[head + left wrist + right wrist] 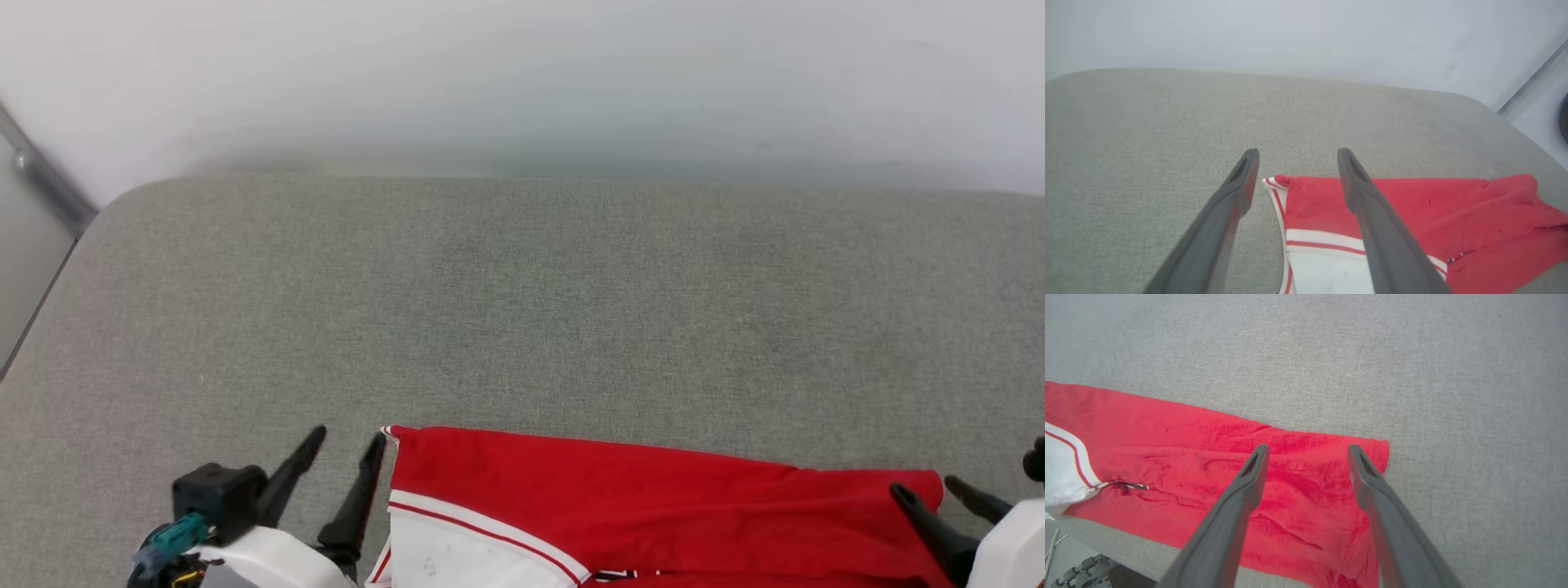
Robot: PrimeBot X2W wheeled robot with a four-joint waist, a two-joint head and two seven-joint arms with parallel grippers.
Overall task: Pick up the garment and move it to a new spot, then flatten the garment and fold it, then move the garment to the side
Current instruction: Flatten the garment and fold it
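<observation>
The garment lies along the mat's near edge. The left gripper and right gripper gape empty at its ends. This looks like mid-fold, and next comes gripping the right end with the right gripper.

The garment lies on the padded top. One corner sits just right of the left gripper, and its other end lies beneath the right gripper.
</observation>
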